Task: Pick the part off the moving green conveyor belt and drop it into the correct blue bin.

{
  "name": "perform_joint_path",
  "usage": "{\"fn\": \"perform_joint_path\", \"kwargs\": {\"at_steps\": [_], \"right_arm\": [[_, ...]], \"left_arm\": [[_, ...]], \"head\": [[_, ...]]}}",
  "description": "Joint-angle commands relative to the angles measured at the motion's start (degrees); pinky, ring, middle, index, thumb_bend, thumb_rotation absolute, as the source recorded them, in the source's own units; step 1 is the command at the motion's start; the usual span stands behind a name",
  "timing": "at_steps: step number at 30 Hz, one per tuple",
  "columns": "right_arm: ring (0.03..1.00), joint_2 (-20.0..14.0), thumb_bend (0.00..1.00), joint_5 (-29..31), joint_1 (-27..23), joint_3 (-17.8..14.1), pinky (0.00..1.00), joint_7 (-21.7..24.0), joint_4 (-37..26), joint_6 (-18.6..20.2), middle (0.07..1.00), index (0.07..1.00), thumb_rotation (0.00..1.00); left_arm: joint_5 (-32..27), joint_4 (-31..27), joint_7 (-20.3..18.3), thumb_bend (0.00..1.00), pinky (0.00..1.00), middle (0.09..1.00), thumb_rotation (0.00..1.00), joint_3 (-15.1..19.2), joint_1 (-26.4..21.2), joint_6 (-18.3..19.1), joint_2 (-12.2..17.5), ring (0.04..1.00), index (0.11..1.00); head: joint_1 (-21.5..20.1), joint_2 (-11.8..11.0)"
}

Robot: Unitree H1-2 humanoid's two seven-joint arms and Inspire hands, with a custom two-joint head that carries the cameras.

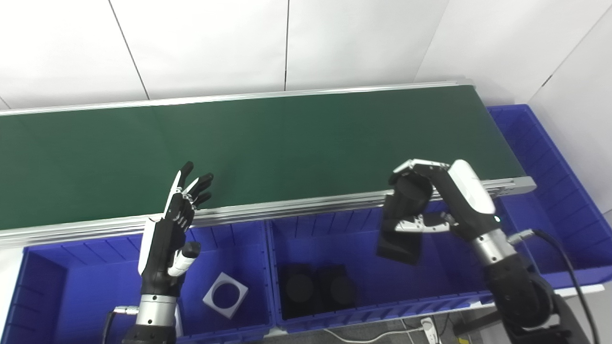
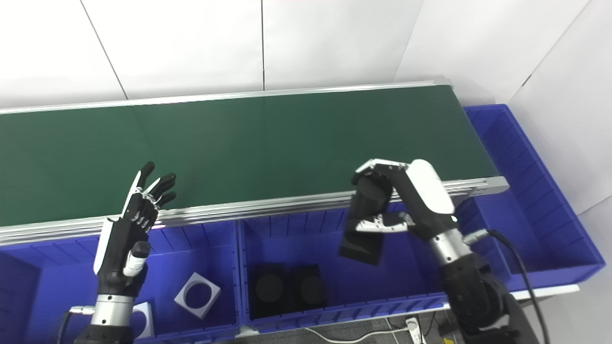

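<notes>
My right hand [image 1: 432,200] is shut on a black square part [image 1: 400,234] and holds it tilted above the middle blue bin [image 1: 334,229], just in front of the conveyor's near rail. That bin holds two black parts [image 1: 317,290] lying flat. My left hand [image 1: 174,224] is open and empty, fingers up, over the left blue bin [image 1: 71,267] at the belt's near edge. The green conveyor belt [image 1: 267,143] carries no part in view.
A white square part with a round hole [image 1: 225,295] lies in the left bin; another white part [image 2: 143,319] shows beside my left wrist. A third blue bin [image 1: 545,181] stands at the belt's right end. A white wall rises behind the belt.
</notes>
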Motion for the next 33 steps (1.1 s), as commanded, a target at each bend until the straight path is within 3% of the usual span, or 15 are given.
{"fn": "perform_joint_path", "kwargs": {"at_steps": [1,7,13,20,33], "right_arm": [[0.395,-1.55,0.51,-0.39,0.22,-0.72,0.34,-0.02,-1.37,-1.65,0.479,0.535,0.00],[0.400,-2.79,0.51,-4.32,1.41,0.09,0.35,-1.91,3.51,-5.24,0.485,0.529,0.00],[0.392,-2.66,0.51,-7.23,1.70,0.64,0.34,-3.04,8.21,-4.92,0.494,0.529,0.00],[0.410,-2.13,0.52,-8.90,-0.22,2.04,0.38,-7.18,15.17,-7.79,0.489,0.507,0.00],[0.386,0.05,0.51,-12.40,-3.73,6.58,0.33,-11.43,23.05,-7.46,0.477,0.541,0.00]], "left_arm": [[-0.13,-1.19,-1.17,0.90,0.86,0.866,0.89,0.35,-0.35,-1.30,-0.41,0.888,0.971],[-0.36,-1.15,-1.90,0.91,0.86,0.865,0.88,0.86,-0.05,-1.33,-0.63,0.884,0.970],[-0.13,-0.72,-2.17,0.91,0.87,0.865,0.89,0.97,0.08,-2.22,-0.64,0.875,0.971],[0.26,-0.06,-2.33,0.92,0.87,0.862,0.89,1.32,0.59,-2.92,-0.60,0.872,0.969],[0.48,-2.00,-2.71,0.94,0.86,0.852,0.89,1.67,1.55,-1.82,-0.76,0.866,0.967]], "head": [[-0.02,0.03],[0.44,-0.02],[0.88,0.06],[1.98,0.23],[3.65,0.73]]}}
